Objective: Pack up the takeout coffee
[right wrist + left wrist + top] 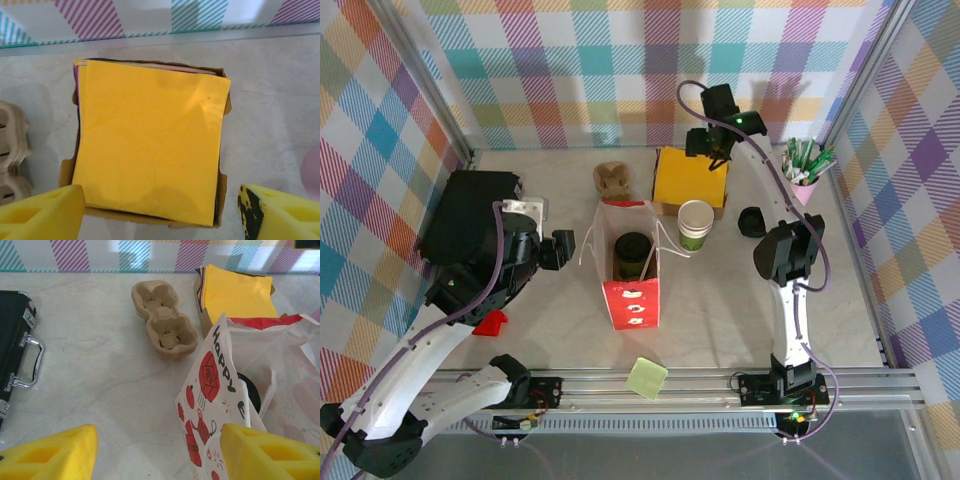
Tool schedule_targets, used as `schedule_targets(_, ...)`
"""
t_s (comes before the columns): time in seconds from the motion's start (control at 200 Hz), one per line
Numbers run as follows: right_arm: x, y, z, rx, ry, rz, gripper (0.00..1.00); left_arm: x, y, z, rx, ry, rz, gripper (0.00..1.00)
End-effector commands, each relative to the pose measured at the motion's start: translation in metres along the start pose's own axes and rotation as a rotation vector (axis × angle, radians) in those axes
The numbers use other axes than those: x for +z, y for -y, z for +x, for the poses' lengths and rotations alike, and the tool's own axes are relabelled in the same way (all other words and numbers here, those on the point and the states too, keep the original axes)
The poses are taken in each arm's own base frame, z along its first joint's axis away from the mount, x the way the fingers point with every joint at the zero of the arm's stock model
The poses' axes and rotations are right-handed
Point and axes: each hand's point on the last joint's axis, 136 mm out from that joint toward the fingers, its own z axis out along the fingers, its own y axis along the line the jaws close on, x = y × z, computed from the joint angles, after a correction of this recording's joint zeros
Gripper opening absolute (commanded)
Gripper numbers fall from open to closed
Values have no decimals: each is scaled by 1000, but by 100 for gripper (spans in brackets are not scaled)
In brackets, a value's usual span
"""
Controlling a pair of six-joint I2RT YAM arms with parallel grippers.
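1. Cup (696, 224): stands upright inside the bag (631, 300).
2. Left claw (159, 445): fingers apart, holds nothing, next to bag.
3. Right claw (160, 212): fingers apart, holds nothing, above yellow paper (150, 140).

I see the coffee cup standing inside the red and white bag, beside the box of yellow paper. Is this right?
Yes. In the top external view the coffee cup stands inside the red and white bag, beside the box of yellow paper.
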Motion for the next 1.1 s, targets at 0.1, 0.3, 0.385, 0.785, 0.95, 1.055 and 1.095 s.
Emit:
schedule_targets(0.1, 43, -5, -6, 15, 4, -38, 83, -16, -4, -8, -36, 22, 3, 66)
schedule_targets(0.3, 83, -10, 10, -8, -36, -42, 87, -14, -5, -4, -51, 5, -1, 66)
schedule_targets(0.385, 97, -12, 18, -8, -59, -47, 87, -14, -5, -3, -53, 0, -4, 66)
schedule_targets(0.785, 133, -13, 51, -20, -147, -42, 88, -11, -5, -2, -63, -13, -10, 66)
schedule_targets(0.95, 144, -12, 63, -20, -178, -41, 88, -10, -5, 0, -68, -20, -13, 66)
schedule_targets(1.055, 150, -11, 69, -22, -194, -36, 88, -11, -5, -1, -71, -19, -13, 66)
schedule_targets(1.095, 152, -11, 72, -23, -200, -36, 88, -11, -5, -1, -71, -19, -12, 66)
